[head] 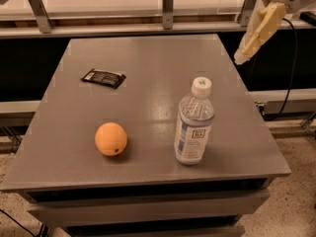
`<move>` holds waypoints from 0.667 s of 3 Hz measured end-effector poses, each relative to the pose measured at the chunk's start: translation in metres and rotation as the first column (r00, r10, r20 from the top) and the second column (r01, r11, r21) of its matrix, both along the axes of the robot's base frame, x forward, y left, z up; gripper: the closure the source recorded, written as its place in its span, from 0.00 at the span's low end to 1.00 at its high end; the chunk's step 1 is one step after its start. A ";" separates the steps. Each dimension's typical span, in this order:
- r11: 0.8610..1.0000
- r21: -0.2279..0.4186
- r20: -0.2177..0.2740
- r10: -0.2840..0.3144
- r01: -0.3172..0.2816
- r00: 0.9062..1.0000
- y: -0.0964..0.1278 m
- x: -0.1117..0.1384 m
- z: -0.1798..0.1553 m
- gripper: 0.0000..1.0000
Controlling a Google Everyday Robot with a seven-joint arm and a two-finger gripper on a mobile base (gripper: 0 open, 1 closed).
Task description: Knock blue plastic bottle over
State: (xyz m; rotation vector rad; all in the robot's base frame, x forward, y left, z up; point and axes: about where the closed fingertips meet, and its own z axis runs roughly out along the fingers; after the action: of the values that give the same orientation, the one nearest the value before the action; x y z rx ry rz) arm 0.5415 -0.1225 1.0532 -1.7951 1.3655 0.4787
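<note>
Gripper hovers apart from upright blue plastic bottle, cap up

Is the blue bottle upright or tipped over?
Upright: the blue plastic bottle stands on its base. The gripper hangs apart from it at upper right.

The light is moderate and even, falling from above. The brightest zone is the pale strip beyond the far edge of the table, and a faint sheen spreads over the grey top near its middle. Near the front edge, short soft shadows sit under the orange and the blue plastic bottle, whose clear plastic catches small highlights. The gripper hangs beyond the far right corner, pale and well lit against a dark background.
</note>
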 end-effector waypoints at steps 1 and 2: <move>0.989 0.100 -0.024 0.110 -0.107 0.994 0.027 -0.014 0.012 0.00; 0.977 0.139 -0.062 0.173 -0.163 0.983 0.044 -0.031 0.016 0.00</move>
State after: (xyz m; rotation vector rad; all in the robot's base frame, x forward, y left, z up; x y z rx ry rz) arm 0.5103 -0.0789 1.0693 -1.8050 1.2050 0.7166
